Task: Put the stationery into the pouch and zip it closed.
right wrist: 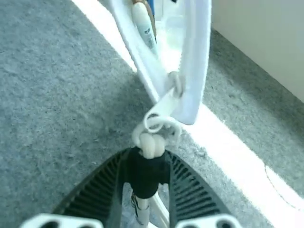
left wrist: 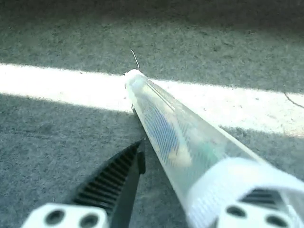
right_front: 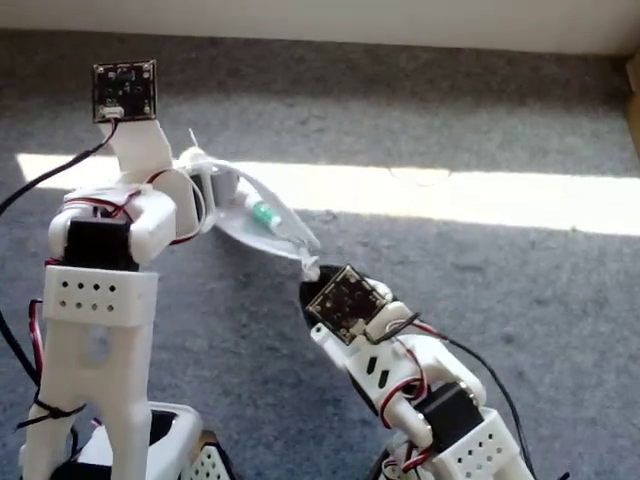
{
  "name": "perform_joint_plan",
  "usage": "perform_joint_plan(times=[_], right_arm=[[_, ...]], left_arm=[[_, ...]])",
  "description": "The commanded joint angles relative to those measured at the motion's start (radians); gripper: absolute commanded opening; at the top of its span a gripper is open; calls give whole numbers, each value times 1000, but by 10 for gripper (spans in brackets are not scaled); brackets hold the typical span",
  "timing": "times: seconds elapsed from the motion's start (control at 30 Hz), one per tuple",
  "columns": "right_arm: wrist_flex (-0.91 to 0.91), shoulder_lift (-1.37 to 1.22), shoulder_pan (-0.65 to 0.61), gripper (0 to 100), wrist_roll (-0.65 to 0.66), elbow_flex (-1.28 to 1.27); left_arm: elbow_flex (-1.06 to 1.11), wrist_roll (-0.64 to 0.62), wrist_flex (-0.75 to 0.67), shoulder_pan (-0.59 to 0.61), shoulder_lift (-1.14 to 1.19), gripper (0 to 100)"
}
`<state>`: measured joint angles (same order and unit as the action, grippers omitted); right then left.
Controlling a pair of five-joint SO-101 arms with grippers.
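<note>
Grey carpet (right_front: 500, 300), pouch (right_front: 265, 225) zip-pull (right wrist: 151, 142) in right claw (right wrist: 147, 159)

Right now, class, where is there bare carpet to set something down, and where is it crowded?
Bare: the grey carpet right of the pouch, the sunlit strip, and the carpet along the wall. Crowded: between the left gripper and right gripper, which hold the pouch.

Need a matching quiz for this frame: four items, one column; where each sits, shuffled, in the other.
1 pouch
2 zip pull
3 pen
4 left gripper

A inside the pouch
B clamped in the right gripper
C on the pouch end opposite the zip pull
D stretched between the two grippers

Pairs: 1-D, 2-B, 3-A, 4-C
</note>
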<state>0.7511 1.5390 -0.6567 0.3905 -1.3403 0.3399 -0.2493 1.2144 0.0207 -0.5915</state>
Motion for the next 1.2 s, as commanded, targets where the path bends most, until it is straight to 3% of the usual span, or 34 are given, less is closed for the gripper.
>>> perform_joint_plan(times=[0.0,0.17,0.3,0.47,0.83,1.17], right_arm=[[18,107,-12,5,12,-28],[94,216,-12,5,12,-45],[102,249,-12,5,12,-62],[102,252,-12,5,12,-82],[101,252,-12,5,5,-82],[102,254,-5,5,5,-76]], left_arm=[[-8,-31,-58,-117,-10,268],[-13,-28,-57,-262,-10,269],[-18,6,-58,-363,-10,331],[-28,54,-55,-421,-10,333],[-97,66,-48,-400,-12,333],[-186,133,94,-306,-153,333]])
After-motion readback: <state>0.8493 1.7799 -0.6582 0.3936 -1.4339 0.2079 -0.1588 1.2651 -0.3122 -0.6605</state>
